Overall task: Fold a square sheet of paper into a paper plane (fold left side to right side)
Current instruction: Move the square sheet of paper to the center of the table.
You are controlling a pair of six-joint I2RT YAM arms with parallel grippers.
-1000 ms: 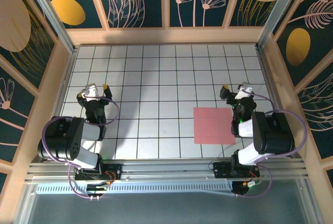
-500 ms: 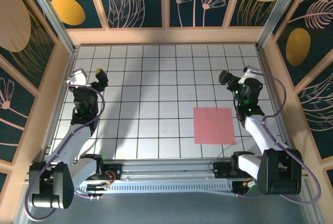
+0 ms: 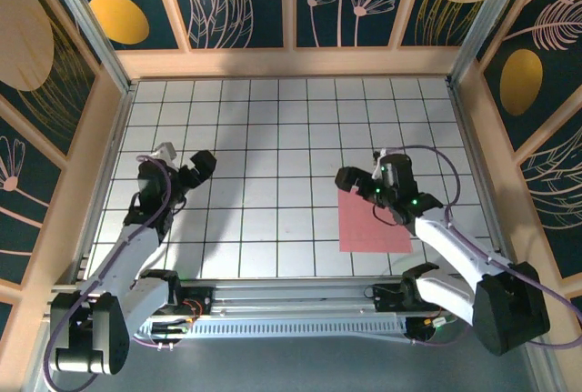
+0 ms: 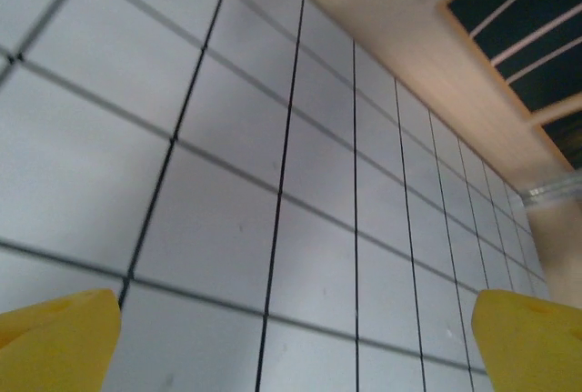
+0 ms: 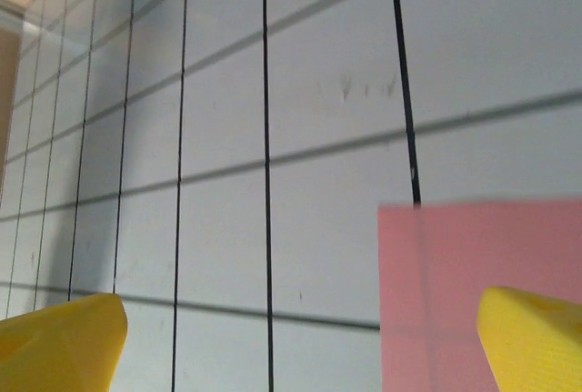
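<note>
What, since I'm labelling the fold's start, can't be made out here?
Top external: the right arm covers the far right corner of the square sheet of paper.
Right wrist: the sheet runs off the bottom and right edges; a yellow finger covers some.
Left wrist: tiles blurred.

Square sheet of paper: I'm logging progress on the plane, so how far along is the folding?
Done: nothing yet; the square sheet of paper lies flat and uncreased on the tiled table. In hand: the right tool hangs open at the sheet's far-left corner, not gripping it; the left tool is open over bare tiles, well away. Left: the left-to-right fold and every fold after it.
</note>
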